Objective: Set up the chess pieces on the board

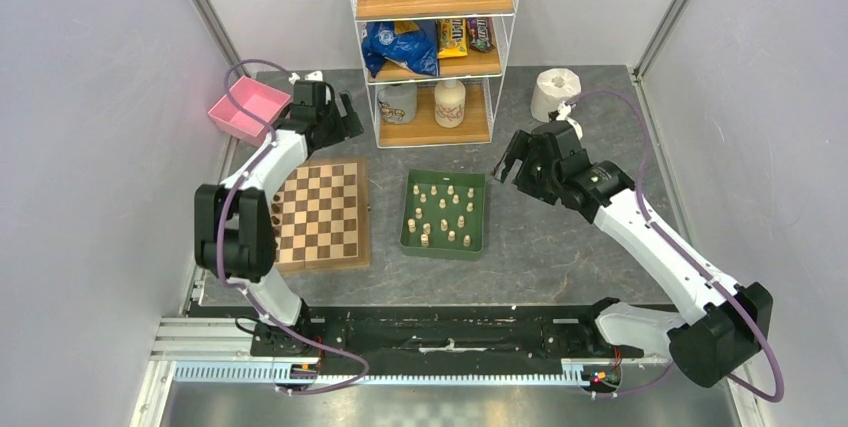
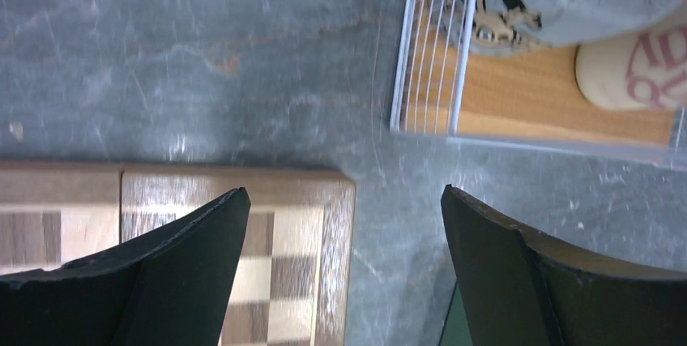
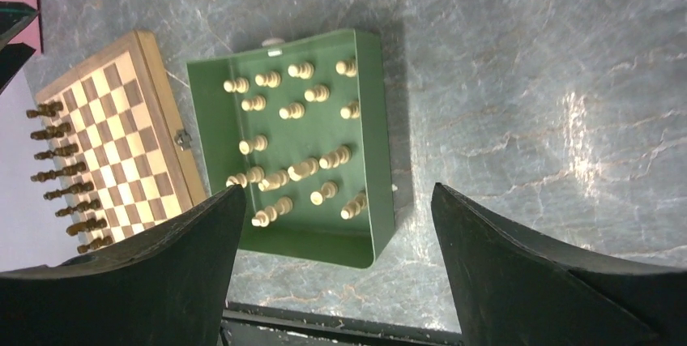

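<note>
The board (image 1: 325, 215) lies flat left of centre, with a row of dark brown chess pieces (image 1: 275, 213) along its left edge. Several pale cream chess pieces (image 1: 443, 209) stand and lie inside a green tray (image 1: 478, 215) to its right. My left gripper (image 1: 347, 115) hovers open over the board's far right corner (image 2: 324, 216), nothing between its fingers. My right gripper (image 1: 506, 161) hangs open above the table, just right of the tray's far end. The right wrist view shows the tray (image 3: 381, 119), pale pieces (image 3: 292, 111), the board (image 3: 121, 135) and dark pieces (image 3: 61, 174).
A white wire shelf (image 1: 435, 47) with a mug, bottle and snack bags stands at the back centre, close to the left gripper (image 2: 344, 190). A pink bin (image 1: 248, 110) sits back left, a paper roll (image 1: 553, 93) back right. Grey walls close both sides.
</note>
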You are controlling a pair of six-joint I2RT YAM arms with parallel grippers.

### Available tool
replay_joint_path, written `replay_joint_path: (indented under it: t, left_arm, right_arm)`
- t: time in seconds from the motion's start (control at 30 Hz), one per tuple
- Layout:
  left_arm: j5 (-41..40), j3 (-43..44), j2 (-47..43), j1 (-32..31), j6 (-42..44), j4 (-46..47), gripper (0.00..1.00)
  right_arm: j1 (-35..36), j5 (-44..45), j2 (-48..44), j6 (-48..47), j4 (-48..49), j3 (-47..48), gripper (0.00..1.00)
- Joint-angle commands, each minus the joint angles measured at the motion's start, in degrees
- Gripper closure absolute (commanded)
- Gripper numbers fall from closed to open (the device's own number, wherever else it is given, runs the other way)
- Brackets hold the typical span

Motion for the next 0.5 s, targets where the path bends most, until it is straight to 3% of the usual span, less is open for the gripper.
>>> replay_joint_path:
  t: [0.0, 0.47]
  left_arm:
    - [-2.20, 7.97, 6.84, -0.03, 2.28, 1.70, 0.04]
    - [-2.79, 14.76, 20.38, 1.81, -0.81, 0.40, 0.05]
  right_arm:
    - [-2.26, 0.16, 2.31, -4.40, -1.18, 4.96, 0.08]
    - [-10.43, -6.51, 5.05, -6.05, -1.16, 5.03, 0.08]
